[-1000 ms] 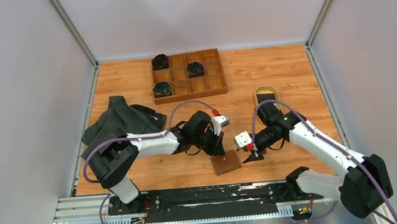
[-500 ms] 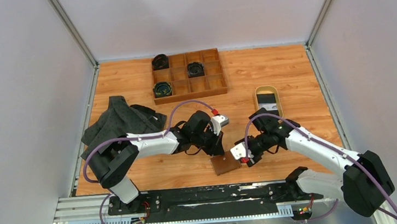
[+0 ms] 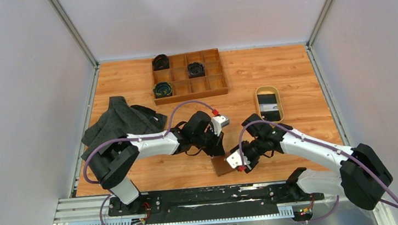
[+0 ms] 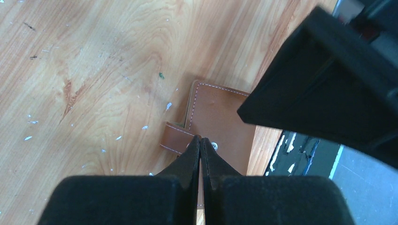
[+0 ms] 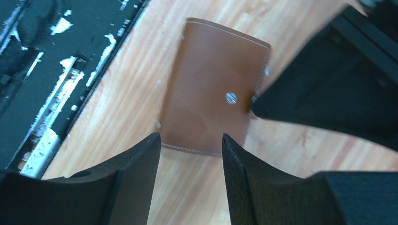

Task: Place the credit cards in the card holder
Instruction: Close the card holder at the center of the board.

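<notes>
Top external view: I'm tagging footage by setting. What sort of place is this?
Probably a lab robot test cell: a wooden tabletop enclosed by plain pale walls, two robot arms bolted to a metal rail, and staged props like the wooden compartment tray.

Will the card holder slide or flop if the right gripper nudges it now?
Probably slide, not tip: the card holder lies flat on the smooth wooden table. Being thin stitched leather, it likely flexes if lifted by one edge. The shut left gripper at its edge may pin it, so it could pivot instead.
</notes>
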Controlling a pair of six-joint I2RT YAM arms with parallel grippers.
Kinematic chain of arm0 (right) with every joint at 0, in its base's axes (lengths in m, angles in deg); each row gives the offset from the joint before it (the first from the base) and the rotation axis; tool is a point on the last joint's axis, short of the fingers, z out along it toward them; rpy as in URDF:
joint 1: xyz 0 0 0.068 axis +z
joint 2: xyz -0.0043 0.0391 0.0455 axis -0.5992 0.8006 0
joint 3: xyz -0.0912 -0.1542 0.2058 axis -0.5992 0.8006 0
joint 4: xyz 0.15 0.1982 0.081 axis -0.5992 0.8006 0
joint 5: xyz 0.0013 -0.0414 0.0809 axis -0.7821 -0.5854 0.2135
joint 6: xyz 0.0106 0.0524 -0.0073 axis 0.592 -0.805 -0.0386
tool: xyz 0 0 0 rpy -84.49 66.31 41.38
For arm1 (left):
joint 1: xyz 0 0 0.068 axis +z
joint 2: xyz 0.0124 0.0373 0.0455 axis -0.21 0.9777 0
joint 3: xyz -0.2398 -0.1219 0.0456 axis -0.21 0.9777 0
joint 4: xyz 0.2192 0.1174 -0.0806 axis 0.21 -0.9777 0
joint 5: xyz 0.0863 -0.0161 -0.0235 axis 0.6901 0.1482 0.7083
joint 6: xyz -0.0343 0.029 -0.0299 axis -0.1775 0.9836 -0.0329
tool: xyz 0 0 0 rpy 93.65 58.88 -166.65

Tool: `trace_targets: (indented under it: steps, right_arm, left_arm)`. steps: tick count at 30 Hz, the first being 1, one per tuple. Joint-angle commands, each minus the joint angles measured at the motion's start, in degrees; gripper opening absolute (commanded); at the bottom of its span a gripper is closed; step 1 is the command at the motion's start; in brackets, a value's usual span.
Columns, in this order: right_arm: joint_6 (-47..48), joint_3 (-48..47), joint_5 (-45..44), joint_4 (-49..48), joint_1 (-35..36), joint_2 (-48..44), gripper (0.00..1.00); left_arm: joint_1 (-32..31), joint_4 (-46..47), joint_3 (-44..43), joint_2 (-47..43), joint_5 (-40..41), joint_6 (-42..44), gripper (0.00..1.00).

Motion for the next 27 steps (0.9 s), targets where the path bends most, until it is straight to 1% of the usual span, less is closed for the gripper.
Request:
trace_targets:
  steps: [1, 5, 8, 14, 20, 27]
  right_arm:
    - [-1.74, 2.27, -3.22, -3.21, 5.22, 2.39, 0.55]
    - [-3.47, 3.43, -7.34, -7.5, 7.99, 4.21, 0.57]
    - [-4.18, 3.76, -9.31, -9.1, 8.82, 4.99, 0.57]
    - [-4.95, 3.36, -9.65, -9.25, 9.22, 4.72, 0.57]
    - [-4.18, 2.64, -9.23, -7.56, 9.22, 3.11, 0.65]
    - [-5.56, 2.6, -12.2, -10.69, 10.06, 5.24, 0.66]
  left_arm:
    - [0.33, 0.36, 0.78, 0.29, -0.79, -0.46, 0.0]
    - [0.41, 0.46, 0.87, 0.4, -1.0, -0.56, 0.0]
    - [0.5, 0.61, 0.78, 0.7, -1.37, -0.81, 0.0]
    - [0.5, 1.02, 0.87, 1.37, -1.92, -1.19, 0.0]
    - [0.55, 1.05, 0.94, 1.48, -1.75, -1.35, 0.0]
    - [0.59, 1.0, 1.09, 1.67, -1.75, -1.61, 0.0]
